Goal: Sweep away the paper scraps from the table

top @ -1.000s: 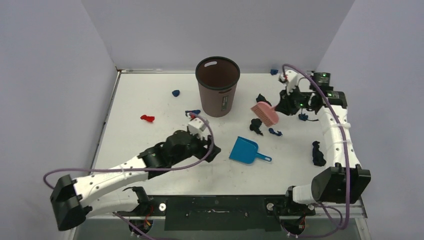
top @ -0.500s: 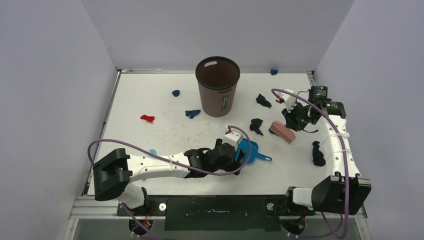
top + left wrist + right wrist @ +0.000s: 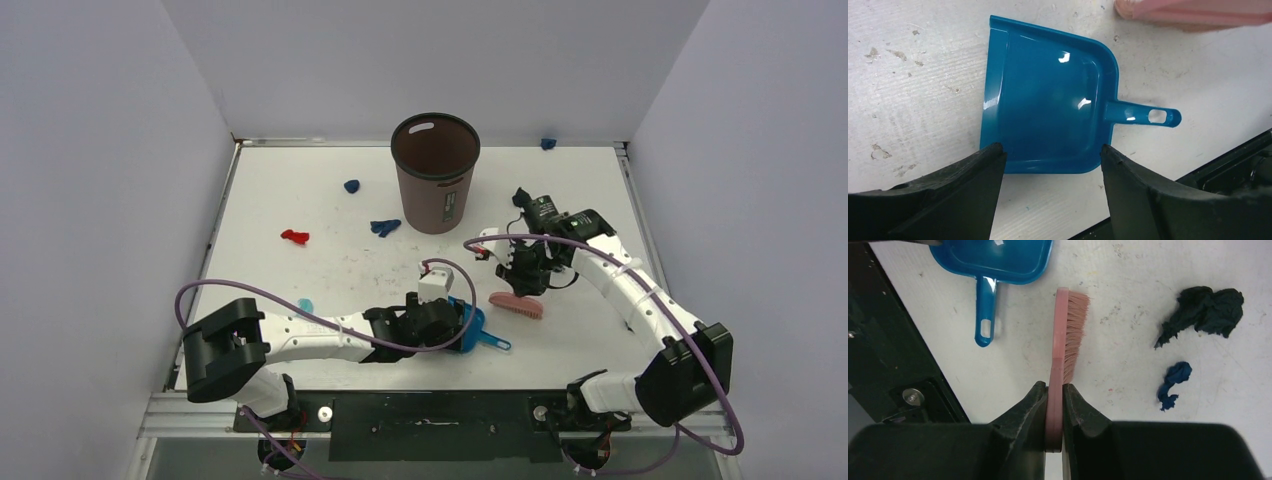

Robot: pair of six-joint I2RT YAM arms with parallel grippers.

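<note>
Crumpled paper scraps (image 3: pixel 294 237), red, blue and seemingly navy, lie scattered on the white table (image 3: pixel 290 180).

The left gripper (image 3: pixel 1050 155) points down, jaws wide apart. The right gripper (image 3: pixel 1055 390) pinches the pink brush (image 3: pixel 1063 340) between its fingers.

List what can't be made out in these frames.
- Top view: dustpan mostly under the left gripper; contact unclear.
- Left wrist: brush cut off by top edge.
- Top view: far-wall paper scrap too small to identify.
</note>
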